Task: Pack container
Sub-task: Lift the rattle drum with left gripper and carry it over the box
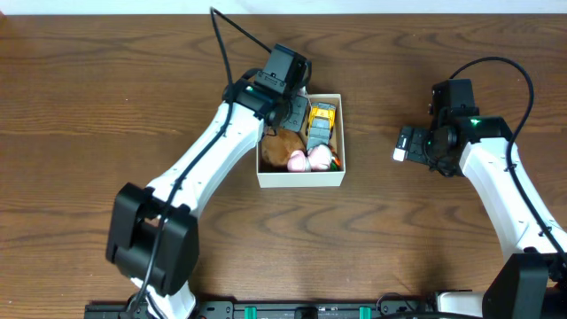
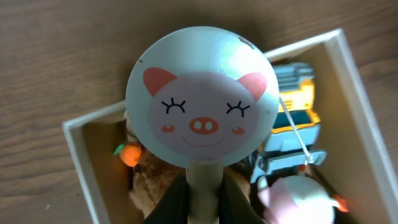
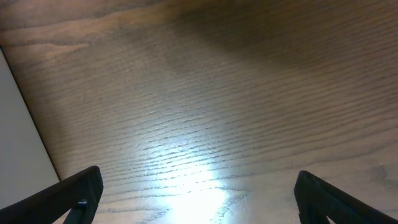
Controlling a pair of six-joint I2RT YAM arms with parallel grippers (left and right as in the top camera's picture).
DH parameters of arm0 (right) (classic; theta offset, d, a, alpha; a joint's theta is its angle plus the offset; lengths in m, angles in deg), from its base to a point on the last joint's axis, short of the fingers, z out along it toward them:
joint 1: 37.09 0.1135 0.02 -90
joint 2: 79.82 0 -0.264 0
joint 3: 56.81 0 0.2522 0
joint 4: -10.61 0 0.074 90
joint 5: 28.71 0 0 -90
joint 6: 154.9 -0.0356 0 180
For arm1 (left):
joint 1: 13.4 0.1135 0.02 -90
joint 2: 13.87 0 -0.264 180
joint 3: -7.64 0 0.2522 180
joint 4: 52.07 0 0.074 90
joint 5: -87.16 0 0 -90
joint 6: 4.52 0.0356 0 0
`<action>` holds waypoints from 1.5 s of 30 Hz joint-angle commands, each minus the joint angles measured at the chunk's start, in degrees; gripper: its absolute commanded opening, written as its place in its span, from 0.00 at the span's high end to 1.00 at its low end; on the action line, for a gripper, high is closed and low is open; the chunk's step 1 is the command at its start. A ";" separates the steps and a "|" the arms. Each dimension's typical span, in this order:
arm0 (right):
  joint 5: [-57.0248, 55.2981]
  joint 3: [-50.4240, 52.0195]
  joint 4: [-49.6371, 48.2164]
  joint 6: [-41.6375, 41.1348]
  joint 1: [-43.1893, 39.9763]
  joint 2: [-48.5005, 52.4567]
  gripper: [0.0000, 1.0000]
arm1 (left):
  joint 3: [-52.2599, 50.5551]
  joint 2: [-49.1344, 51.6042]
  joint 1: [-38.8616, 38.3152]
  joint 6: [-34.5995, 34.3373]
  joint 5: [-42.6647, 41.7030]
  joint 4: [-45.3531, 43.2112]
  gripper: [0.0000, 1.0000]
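Left gripper (image 2: 203, 198) clamped on the stem of a round pig-face toy (image 2: 202, 106), held above the container (image 1: 301, 180). Pig face turned toward the wrist camera, covering much of the inside. Container near the middle of the table (image 1: 89, 89), white walls, brown inside, holding a yellow truck (image 1: 321, 124), a brown plush (image 1: 282, 146) and pink toys (image 1: 308, 159). Right gripper (image 3: 199, 198) with fingers wide apart, over the wood, well to the right of the container.
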 commanded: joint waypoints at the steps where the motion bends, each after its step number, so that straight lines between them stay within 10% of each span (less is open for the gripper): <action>1: -0.22 0.02 -0.02 0.72 -0.39 0.07 0.01 | -0.22 1.64 0.15 0.81 1.09 0.09 0.94; 4: -0.22 0.02 -0.04 0.72 -0.39 0.07 0.01 | -0.22 2.29 0.15 0.81 1.11 0.13 0.85; 9: -0.22 0.02 -0.15 0.72 -0.39 0.07 0.01 | -0.22 2.36 0.24 0.81 1.11 0.31 0.40; 16: -0.22 0.02 -0.22 0.72 -0.39 0.07 0.01 | -0.22 2.21 0.33 0.76 1.11 1.42 0.25; 45: -0.22 0.02 -0.22 0.72 -0.39 0.07 0.01 | -0.22 2.12 0.42 1.88 12.33 0.87 0.36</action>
